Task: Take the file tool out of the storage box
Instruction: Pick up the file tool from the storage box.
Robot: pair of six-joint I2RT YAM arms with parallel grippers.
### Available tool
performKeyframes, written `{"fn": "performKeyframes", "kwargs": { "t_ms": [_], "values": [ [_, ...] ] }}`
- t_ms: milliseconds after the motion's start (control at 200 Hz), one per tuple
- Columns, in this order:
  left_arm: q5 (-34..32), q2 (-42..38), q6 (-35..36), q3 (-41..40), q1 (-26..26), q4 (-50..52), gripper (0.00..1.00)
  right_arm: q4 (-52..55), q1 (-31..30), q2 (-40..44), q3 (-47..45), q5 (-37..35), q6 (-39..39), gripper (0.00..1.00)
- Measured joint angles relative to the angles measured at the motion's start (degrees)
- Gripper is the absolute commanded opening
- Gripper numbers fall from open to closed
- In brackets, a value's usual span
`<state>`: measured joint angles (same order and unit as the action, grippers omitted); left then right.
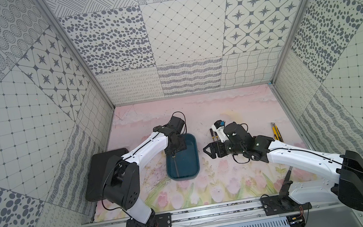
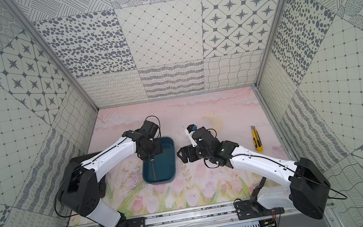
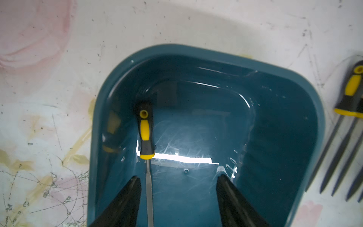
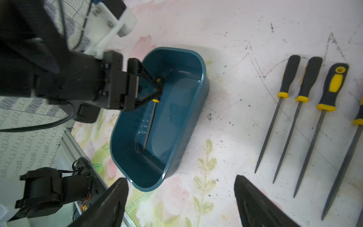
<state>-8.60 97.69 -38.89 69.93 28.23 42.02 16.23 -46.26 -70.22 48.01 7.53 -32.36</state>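
**File tool flat in the teal box, both jaws apart**

The storage box (image 1: 188,164) is a glossy teal plastic tub with rounded corners and a raised rim, set on the scuffed, flower-printed bench (image 1: 200,116). The file tool (image 3: 145,135) lies on its floor: slim grey steel blade, black rubbery handle with yellow inlay and collar. The left jaws stand apart over the blade; the right jaws gape empty beside the box. Farther off, matching files (image 4: 332,88) lie in a row

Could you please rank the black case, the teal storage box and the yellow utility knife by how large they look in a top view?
Largest to smallest:
1. black case, even though partly hidden
2. storage box
3. utility knife
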Motion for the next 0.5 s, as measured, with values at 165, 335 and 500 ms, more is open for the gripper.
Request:
{"fn": "performKeyframes", "kwargs": {
  "t_ms": [165, 335, 500],
  "values": [
    [-2.75, 3.96, -0.72, 1.25, 0.11, 0.44, 0.62, -0.28, 0.39, 1.44, -1.64, 0.9, 0.02, 0.9],
    [-5.79, 6.97, -0.83, 2.23, 0.13, 0.9, 0.62, -0.13, 0.72, 1.46, -2.6, 1.01, 0.04, 0.9],
    [-7.82, 9.68, -0.76, 2.29, 0.13, 0.76, 0.59, -0.22, 0.72, 1.6, -2.64, 0.83, 0.02, 0.89]
  ]
}}
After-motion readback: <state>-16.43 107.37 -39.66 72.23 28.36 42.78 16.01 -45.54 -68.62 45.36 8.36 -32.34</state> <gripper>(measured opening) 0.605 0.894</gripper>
